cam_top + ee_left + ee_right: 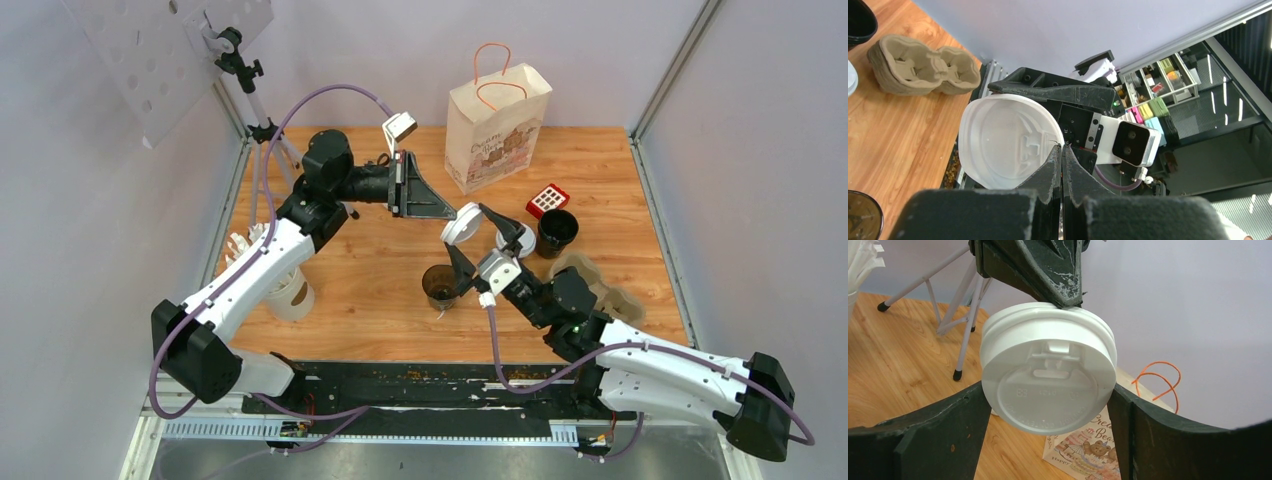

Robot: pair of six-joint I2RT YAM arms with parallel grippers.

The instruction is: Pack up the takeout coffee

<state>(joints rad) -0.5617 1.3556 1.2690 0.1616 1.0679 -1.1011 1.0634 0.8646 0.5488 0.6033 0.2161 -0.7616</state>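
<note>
A white sip lid (462, 222) hangs in the air over the table's middle. My left gripper (447, 212) is shut on its rim, as the left wrist view (1062, 147) shows, with the lid (1005, 140) at the fingertips. My right gripper (478, 240) is closed on the lid's sides, and in the right wrist view (1048, 392) the lid (1048, 372) sits between its two fingers. One lidless dark brown coffee cup (440, 285) stands just below, also seen in the left wrist view (860, 220). A second lidless dark cup (556, 232) stands to the right.
A printed paper bag (495, 125) with orange handles stands at the back. A pulp cup carrier (605, 285) lies at the right, a red box (547, 200) behind the second cup, and another white lid (522, 240) beside it. A white holder (285, 290) stands at the left.
</note>
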